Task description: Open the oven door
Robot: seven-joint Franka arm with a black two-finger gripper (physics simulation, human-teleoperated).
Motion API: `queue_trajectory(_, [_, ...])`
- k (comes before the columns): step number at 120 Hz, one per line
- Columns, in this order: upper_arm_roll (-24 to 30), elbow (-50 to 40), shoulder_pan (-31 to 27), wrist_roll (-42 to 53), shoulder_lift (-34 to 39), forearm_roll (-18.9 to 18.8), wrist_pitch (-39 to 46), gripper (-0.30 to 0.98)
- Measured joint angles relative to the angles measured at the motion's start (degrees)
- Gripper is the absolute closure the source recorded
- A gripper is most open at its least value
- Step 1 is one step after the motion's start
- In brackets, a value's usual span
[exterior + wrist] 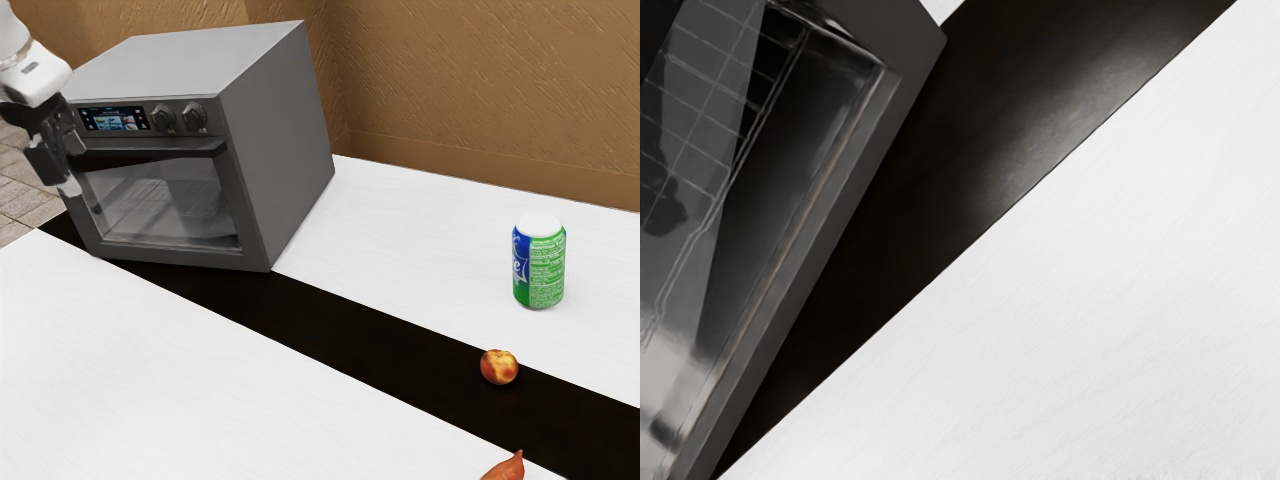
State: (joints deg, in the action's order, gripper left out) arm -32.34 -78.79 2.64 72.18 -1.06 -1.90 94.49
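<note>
From where I sit, the gripper (64,180) hangs at the exterior view's left end of the oven's front, close by the end of the dark handle (160,149); whether it touches the handle I cannot tell; nor can I tell if my jaws are spread or pressed together. The oven door (170,200) is on the front of the grey oven (280,150), below the control panel, and looks shut, lying along the front with its handle running across the top; through its glass I can make out a wire rack (710,85), which my wrist view shows from close by, at a slant; above the handle are a lit display (113,119) and two knobs, one (163,117) next to the display and the other (194,117) nearer the oven's corner. The oven stands on a white table (240,400) crossed by a black strip (330,318), which runs along below its front; well apart from it, toward the exterior view's right, a green and blue can (538,265) stands upright on the white top; a round red and yellow fruit (499,366) lies on the black strip, near its edge; closer to the exterior camera I see the pointed end of an orange-brown thing (508,469), partly cut off; behind the table rises a brown textured wall (480,90).
</note>
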Motion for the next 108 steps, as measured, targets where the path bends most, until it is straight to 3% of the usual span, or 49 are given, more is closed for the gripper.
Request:
queue_trajectory(49, [-0.1,0.9,-4.3,22.5,-5.4,3.3,10.2,0.0])
queue_trajectory(108, [1.2,-1.8,-4.2,31.2,-8.8,4.8,23.9,0.0])
